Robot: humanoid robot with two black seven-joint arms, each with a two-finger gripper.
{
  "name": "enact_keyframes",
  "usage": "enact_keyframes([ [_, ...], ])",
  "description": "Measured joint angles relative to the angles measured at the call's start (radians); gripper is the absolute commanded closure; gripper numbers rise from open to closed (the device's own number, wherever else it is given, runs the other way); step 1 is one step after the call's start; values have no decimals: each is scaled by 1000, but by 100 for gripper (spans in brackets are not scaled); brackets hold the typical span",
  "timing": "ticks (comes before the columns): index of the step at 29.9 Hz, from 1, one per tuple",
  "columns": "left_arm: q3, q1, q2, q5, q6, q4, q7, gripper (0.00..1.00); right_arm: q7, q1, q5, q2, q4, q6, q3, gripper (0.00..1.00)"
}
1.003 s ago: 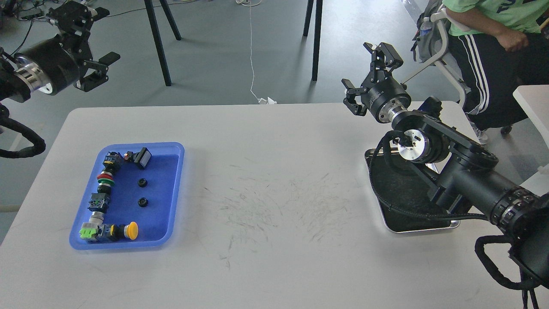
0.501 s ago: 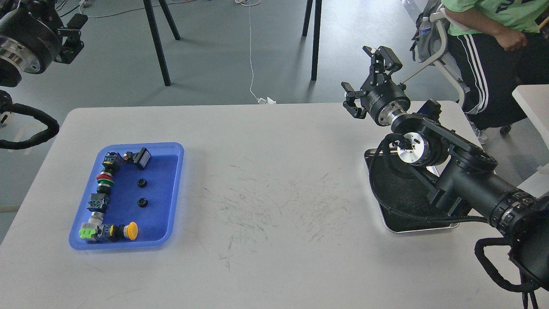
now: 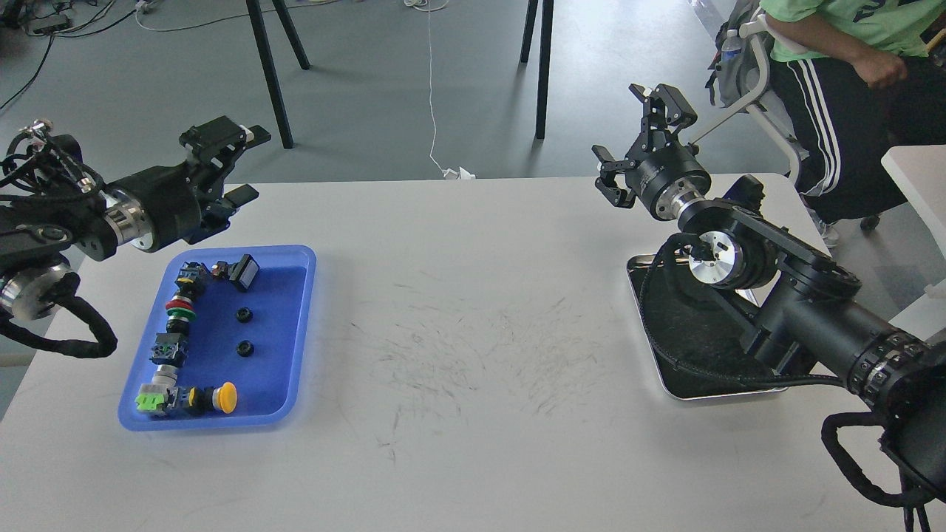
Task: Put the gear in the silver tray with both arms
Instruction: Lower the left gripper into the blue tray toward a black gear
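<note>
Gears, two small black toothed rings (image 3: pixel 244 315), lie in the middle of our blue plastic tray (image 3: pixel 295 377) on the left half of the white, scuffed tabletop (image 3: pixel 473 332), one (image 3: pixel 245 348) just nearer to us than the other, apart from each other and touching nothing else. Along the tray's left and near sides sits a row of push-button switches: a black square one (image 3: pixel 244 271), a red and green ringed one (image 3: pixel 179 310), a yellow mushroom-headed one (image 3: pixel 226 397) and a bright green block (image 3: pixel 150 401). We can read no writing or brand on any of them.

Our shiny silver metal tray with rounded corners and a dark scuffed floor (image 3: pixel 676 384) rests near the right edge of the tabletop, well apart from the blue tray. Our right arm (image 3: pixel 805 318) crosses over it and hides much of it; no gear shows in the part we can see.

Our left pincer (image 3: pixel 240 164) hovers over the far left corner of the tabletop, just beyond the blue tray, its two fingers spread apart and holding nothing. Our right pincer (image 3: pixel 640 137) is raised past the far edge of the silver tray, fingers spread wide and empty.

A seated person in a green shirt and striped black trousers (image 3: pixel 835 89) is at the far right.
</note>
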Motion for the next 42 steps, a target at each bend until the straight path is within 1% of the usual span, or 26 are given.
enact_keyframes([
  [4, 22, -17, 51, 184, 4, -51, -1, 2, 0, 0, 0, 0, 1, -2, 0, 1],
  [7, 43, -20, 66, 251, 39, -60, 4, 2, -1, -1, -1, -1, 2, -3, -2, 1],
  [9, 89, -20, 61, 289, 104, -56, 3, 2, -1, -1, -1, -2, 2, -3, -3, 1],
  [12, 130, -19, 48, 316, 222, -46, -16, 2, -2, -2, -1, -2, 5, -4, -3, 1],
  [15, 145, -13, 42, 319, 287, -39, -22, 2, -2, -2, -2, -2, 5, -6, -3, 1],
  [21, 148, 9, 45, 323, 282, -31, -41, 2, -2, -2, -2, -1, 5, -6, -3, 1],
  [24, 152, 13, 53, 351, 278, -36, -79, 2, -2, -2, -2, -1, 5, -6, -3, 1],
  [26, 153, 10, 56, 372, 273, -37, -92, 2, -1, -3, -2, 0, 5, -6, -3, 1],
  [31, 169, 5, 45, 459, 261, -37, -97, 2, 0, -3, -2, 2, 6, -6, -3, 1],
  [35, 217, 13, 2, 514, 263, 8, -97, 2, 0, -5, -2, 2, 6, -6, -3, 1],
  [39, 266, 37, -45, 585, 299, 60, -98, 3, 1, -8, -2, 2, 6, -6, -3, 1],
  [42, 292, 80, -77, 619, 328, 115, -98, 3, 1, -9, -2, 3, 6, -6, -3, 1],
])
